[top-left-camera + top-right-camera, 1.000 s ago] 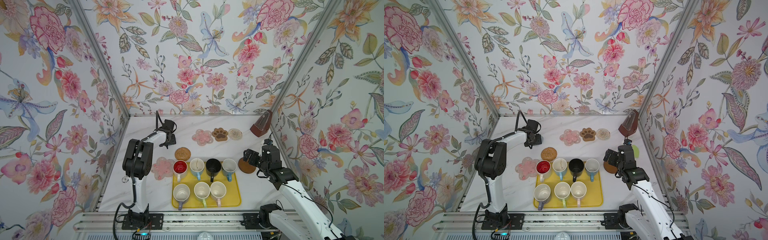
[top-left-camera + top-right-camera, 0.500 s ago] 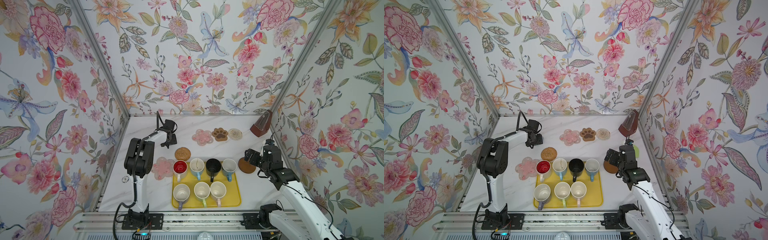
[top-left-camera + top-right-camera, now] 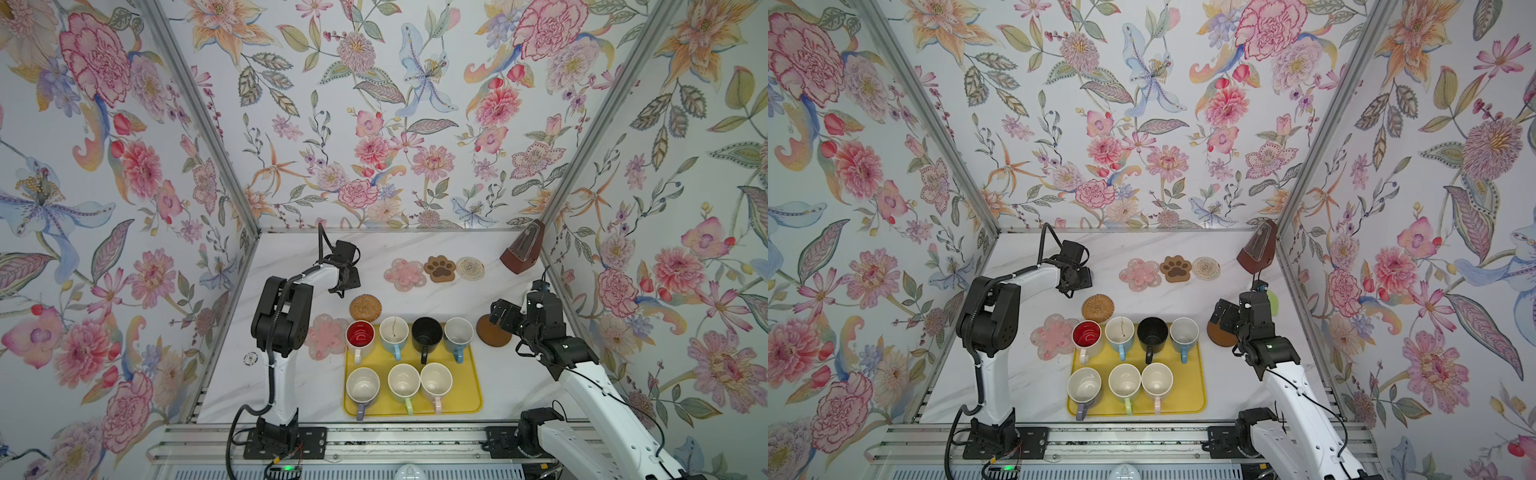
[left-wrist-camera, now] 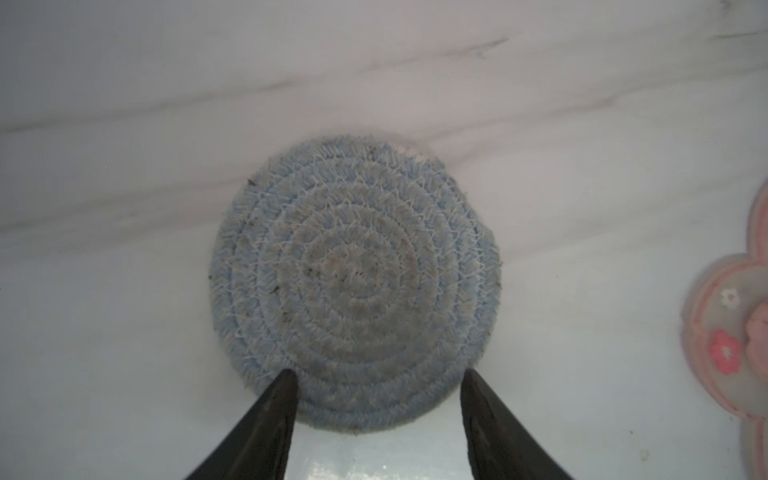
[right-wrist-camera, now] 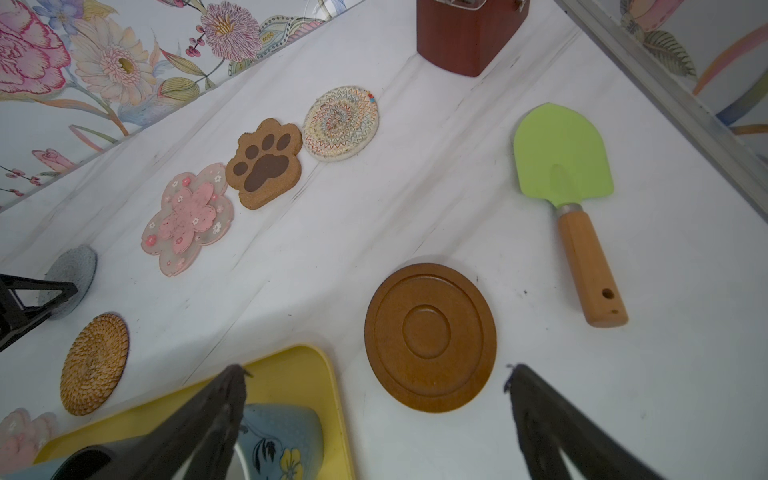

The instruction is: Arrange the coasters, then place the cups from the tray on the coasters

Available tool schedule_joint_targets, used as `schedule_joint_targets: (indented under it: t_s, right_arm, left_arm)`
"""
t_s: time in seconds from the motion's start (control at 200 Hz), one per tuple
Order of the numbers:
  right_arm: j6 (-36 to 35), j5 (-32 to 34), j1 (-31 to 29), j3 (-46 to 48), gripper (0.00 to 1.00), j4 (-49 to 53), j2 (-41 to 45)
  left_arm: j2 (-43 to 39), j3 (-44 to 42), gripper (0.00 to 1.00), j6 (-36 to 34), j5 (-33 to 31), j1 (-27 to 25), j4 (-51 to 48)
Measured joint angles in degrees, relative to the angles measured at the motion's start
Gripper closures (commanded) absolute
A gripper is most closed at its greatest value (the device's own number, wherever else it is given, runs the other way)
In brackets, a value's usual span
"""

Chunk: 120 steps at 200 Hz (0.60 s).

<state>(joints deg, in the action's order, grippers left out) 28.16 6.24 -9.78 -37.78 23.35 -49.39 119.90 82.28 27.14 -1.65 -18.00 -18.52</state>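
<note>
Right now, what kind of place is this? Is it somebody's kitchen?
Probably a robot practice booth, not a real kitchen. Two robot arms are bolted to a metal rail, flowery walls box in one white table, and on it sit a yellow tray of mugs and some coasters.

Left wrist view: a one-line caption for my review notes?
Left gripper, jaws apart, at the edge of the grey woven coaster flat on the marble table.
</note>
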Motion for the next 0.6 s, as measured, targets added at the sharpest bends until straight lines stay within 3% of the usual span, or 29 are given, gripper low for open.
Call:
schedule_joint_targets:
  t_s: [0.6]
  right_arm:
    - [0.0, -1.16, 0.57, 0.0, 0.01, 0.0, -0.52]
  left_arm:
    - [-0.5, -1.95, 0.35, 4.07, 2.99, -5.62, 4.94]
